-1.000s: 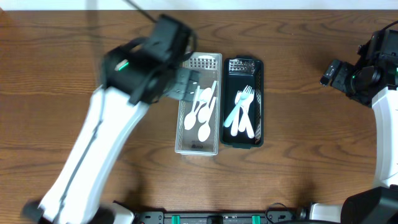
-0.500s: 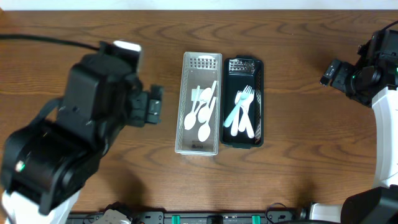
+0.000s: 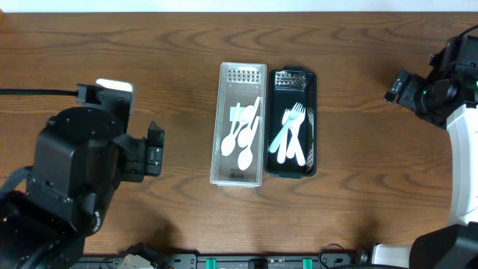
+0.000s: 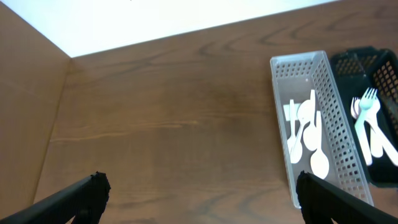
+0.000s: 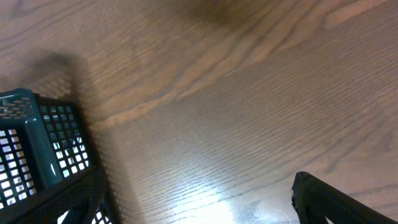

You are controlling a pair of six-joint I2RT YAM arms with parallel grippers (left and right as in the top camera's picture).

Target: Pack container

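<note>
A white mesh basket (image 3: 238,176) at the table's middle holds white spoons (image 3: 244,131); it also shows in the left wrist view (image 4: 333,102). A dark green mesh basket (image 3: 293,170) beside it on the right holds white and pale blue forks (image 3: 292,134); its corner shows in the right wrist view (image 5: 37,137). My left gripper (image 3: 155,147) is open and empty, left of the white basket; its fingertips show in the left wrist view (image 4: 200,193). My right gripper (image 3: 396,86) is open and empty at the far right, apart from the baskets.
The left arm's bulky body (image 3: 71,187) covers the front left of the wooden table (image 3: 351,194). The right arm (image 3: 455,112) stands at the right edge. A pale wall meets the table's far edge (image 4: 186,25).
My left arm has drawn back from over the white basket to the left and toward the front, with nothing in it. The right arm has not moved.
</note>
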